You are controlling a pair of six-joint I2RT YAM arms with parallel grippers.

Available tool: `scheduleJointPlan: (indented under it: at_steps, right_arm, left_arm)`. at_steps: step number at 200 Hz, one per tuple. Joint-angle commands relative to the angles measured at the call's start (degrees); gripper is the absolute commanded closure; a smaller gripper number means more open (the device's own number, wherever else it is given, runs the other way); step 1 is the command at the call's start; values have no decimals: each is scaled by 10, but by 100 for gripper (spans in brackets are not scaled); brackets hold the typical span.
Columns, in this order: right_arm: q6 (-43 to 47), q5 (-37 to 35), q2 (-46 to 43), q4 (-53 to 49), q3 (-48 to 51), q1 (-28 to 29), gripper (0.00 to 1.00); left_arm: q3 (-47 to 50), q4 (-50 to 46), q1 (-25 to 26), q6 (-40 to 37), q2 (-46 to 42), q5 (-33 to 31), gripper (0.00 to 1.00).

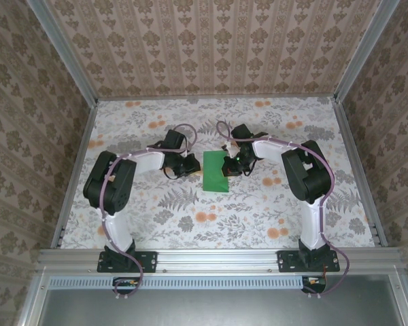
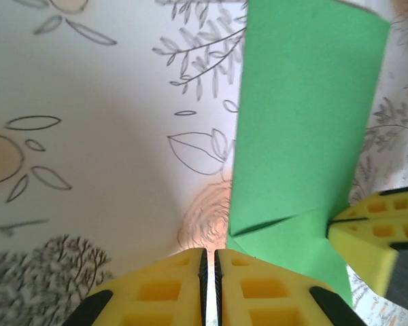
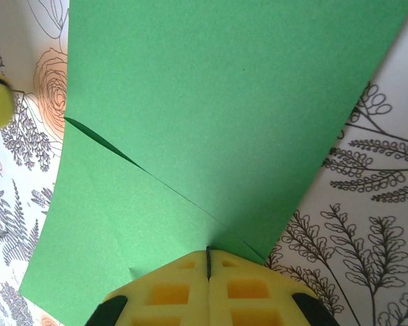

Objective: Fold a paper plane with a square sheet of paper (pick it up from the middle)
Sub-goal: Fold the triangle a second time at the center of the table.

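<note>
Square sheet of paper (image 1: 215, 171), bright green and creased into a narrower shape with a diagonal fold across it, lies flat on the table (image 1: 258, 210) between the two grippers. Right gripper (image 3: 209, 252) has its fingers pressed together, tips touching the sheet at the fold; whether paper is nipped between them cannot be told. Left gripper (image 2: 209, 252) shows fingers all but together, nothing between them, just beside the middle of the sheet's left edge.

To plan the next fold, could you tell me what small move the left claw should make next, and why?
Probably slide the left claw right onto the paper: it is still moving, not quite shut, just beside the paper, while the right claw, shut, presses the opposite edge.
</note>
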State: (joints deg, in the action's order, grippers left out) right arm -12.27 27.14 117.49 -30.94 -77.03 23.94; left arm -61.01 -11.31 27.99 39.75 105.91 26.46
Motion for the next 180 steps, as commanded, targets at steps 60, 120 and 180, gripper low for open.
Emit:
scheduleJointPlan:
  at_steps: [60,120,180]
  right_arm:
    - [-5,-42,28,-41,9,-3,98]
    - [-7,-24,23,-33,11,-3,99]
    - [-52,29,-34,-18,7,-1,99]
  left_arm:
    - [-21,57,73,29,16,17,93]
    - [-21,57,75,38,57,3,100]
    - [10,19,76,48,63,-25,100]
